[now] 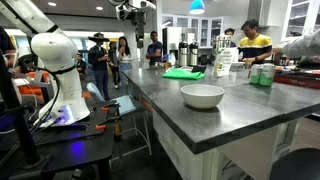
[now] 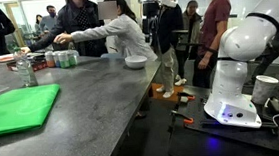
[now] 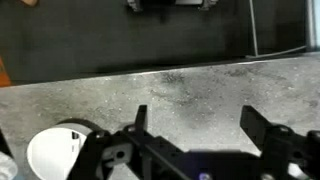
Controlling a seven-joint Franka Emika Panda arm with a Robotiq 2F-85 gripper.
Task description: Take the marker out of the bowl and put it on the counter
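Note:
The white bowl [image 1: 202,96] sits on the dark grey counter [image 1: 150,85] near its front end; it also shows in an exterior view [image 2: 136,61]. In the wrist view the bowl [image 3: 52,153] lies at the lower left, partly behind the gripper body. I cannot make out the marker in any view. My gripper [image 3: 197,115] is open and empty, looking down on bare counter [image 3: 180,80] to the right of the bowl. In an exterior view the gripper [image 1: 135,11] hangs high above the counter's edge.
A green cloth [image 1: 183,72] [image 2: 16,108] lies on the counter. Green containers [image 2: 63,59] and other items stand at the far end, where people are gathered. The robot's white base [image 1: 60,85] [image 2: 230,81] stands on a low black table beside the counter.

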